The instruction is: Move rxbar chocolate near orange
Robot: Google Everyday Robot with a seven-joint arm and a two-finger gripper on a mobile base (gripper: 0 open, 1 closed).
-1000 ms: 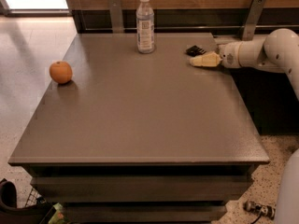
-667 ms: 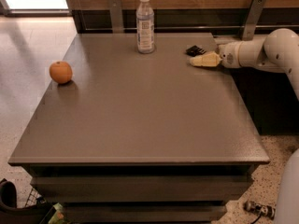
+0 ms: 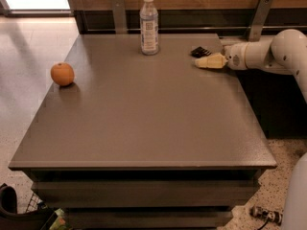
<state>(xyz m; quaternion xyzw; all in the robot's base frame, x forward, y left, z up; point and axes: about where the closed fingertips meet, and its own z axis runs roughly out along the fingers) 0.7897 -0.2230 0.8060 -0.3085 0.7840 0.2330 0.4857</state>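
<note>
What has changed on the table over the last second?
Nothing has visibly changed. The hand sits at the far right corner of the table, close beside the black bar, just where it was a second ago. The orange near the left edge and the bottle at the back have not moved either.

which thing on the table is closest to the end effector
The rxbar chocolate, the small black bar just beside the end effector at the right rear; the bottle stands farther left, and the orange is far left.
</note>
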